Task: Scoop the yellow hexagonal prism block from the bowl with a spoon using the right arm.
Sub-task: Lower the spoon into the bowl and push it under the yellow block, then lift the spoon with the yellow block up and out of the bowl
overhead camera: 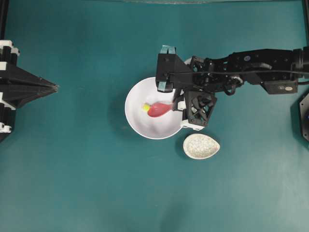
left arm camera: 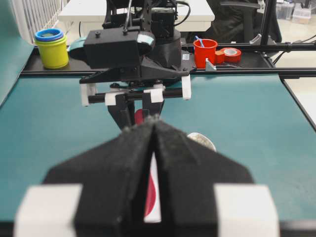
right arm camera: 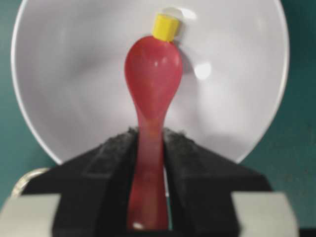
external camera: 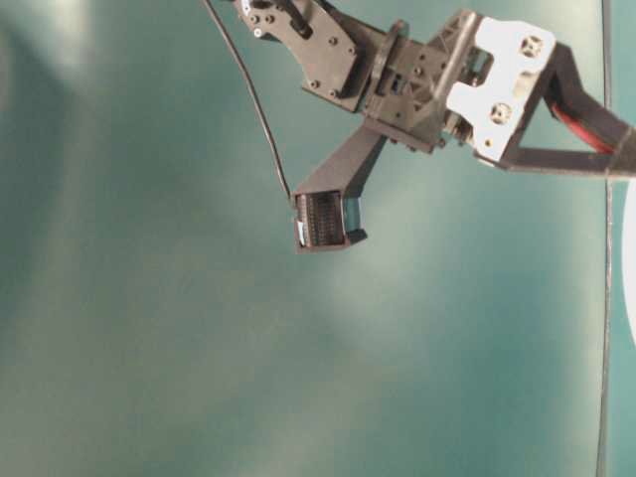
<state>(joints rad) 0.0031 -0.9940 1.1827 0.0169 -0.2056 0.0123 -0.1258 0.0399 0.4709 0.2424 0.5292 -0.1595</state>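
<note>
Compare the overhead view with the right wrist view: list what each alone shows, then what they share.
Overhead only: the left end effector, shut, far from the bowl.
Right wrist only: the right end effector seen close up, clamped on the spoon's handle.
Both: the white bowl, the spoon inside it, the yellow block at the scoop's tip, and the speckled spoon rest beside the bowl.

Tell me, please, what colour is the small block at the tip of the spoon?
Bright yellow. The block shows best in the right wrist view, touching the tip of the pink-red spoon.
</note>
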